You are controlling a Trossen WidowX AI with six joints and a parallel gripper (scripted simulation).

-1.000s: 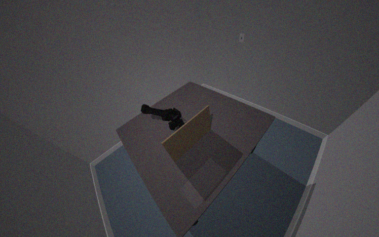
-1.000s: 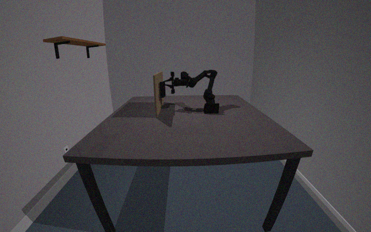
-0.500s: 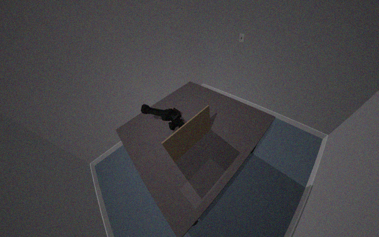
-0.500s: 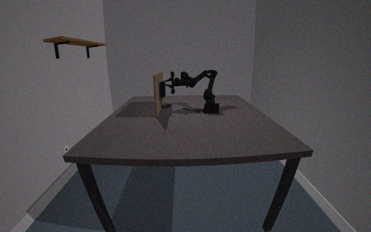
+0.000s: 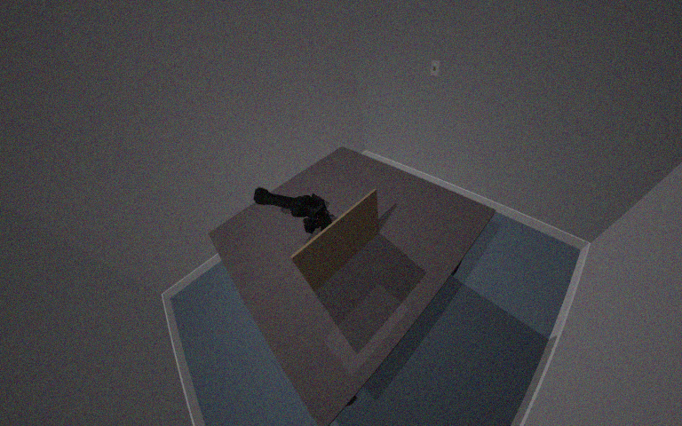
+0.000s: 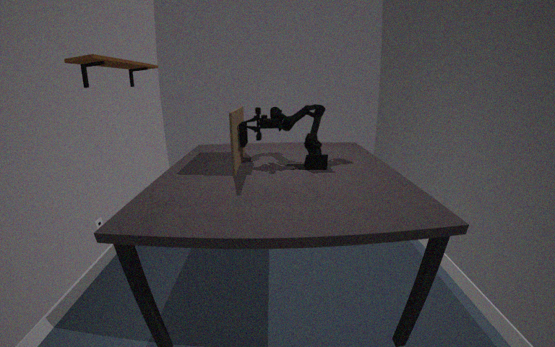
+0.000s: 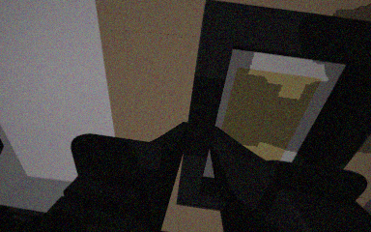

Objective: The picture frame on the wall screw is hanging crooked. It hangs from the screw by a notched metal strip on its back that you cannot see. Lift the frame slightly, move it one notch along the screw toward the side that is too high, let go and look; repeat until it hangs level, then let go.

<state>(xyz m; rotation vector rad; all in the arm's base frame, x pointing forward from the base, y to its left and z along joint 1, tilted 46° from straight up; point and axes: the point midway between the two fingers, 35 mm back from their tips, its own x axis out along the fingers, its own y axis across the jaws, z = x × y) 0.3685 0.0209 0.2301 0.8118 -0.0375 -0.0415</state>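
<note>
The tabletop [image 5: 260,264] [image 6: 272,206] is carrying an upright wooden panel [image 5: 342,237] [image 6: 235,142] [image 7: 144,72], which in the exterior view is standing nearer the left edge than the right, well back from the near edge and its two corners. The black picture frame [image 6: 243,135] [image 7: 313,34] is hanging on the face of that panel that is turned toward the right edge, the side where the arm [image 6: 315,129] [image 5: 281,201] is standing, its base between the panel and that edge. The one arm is reaching from there toward the left edge, so the frame is lying straight ahead of the gripper [image 6: 246,124] [image 7: 199,127], with no other arm to share the work. The frame's longer sides are running up and down the panel, and in the wrist view they are leaning against the fingers' line; that camera is looking obliquely, so which top corner is too high I cannot tell. The gripper's fingers are pinching the frame, apparently by its border on the left in the wrist view, with most of the frame extending to the right of them. The coming shift is probably calling for a small lift, then a sideways move parallel to the panel, along its breadth rather than toward the left edge.
</note>
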